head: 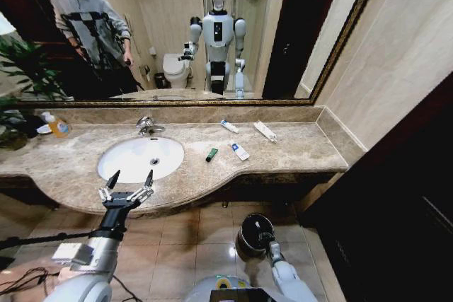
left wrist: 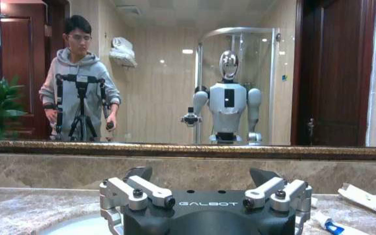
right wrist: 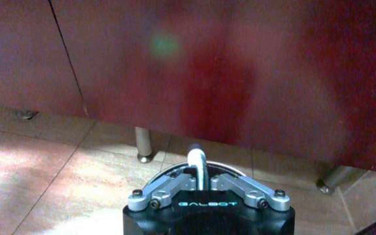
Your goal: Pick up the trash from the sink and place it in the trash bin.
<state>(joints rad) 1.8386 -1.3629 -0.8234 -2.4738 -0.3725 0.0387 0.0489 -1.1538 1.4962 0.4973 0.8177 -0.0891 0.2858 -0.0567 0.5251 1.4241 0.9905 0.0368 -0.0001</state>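
Note:
The white oval sink (head: 131, 164) sits in the beige marble counter, and its bowl looks bare. On the counter to its right lie pieces of trash: a dark green tube (head: 211, 154) and three white ones (head: 240, 151) (head: 228, 126) (head: 265, 131). My left gripper (head: 126, 189) (left wrist: 201, 177) hangs open at the counter's front edge, just before the basin. Down on the floor stands the black trash bin (head: 249, 225) (right wrist: 168, 172). Right over its mouth my right gripper (head: 265, 240) (right wrist: 199, 182) is shut and empty.
A chrome faucet (head: 148, 126) stands behind the basin, and a pump bottle (head: 56, 126) sits at the counter's far left beside a plant (head: 21, 76). A mirror lines the back wall. A dark wooden door (head: 403, 175) closes off the right side. Cables lie on the floor at left.

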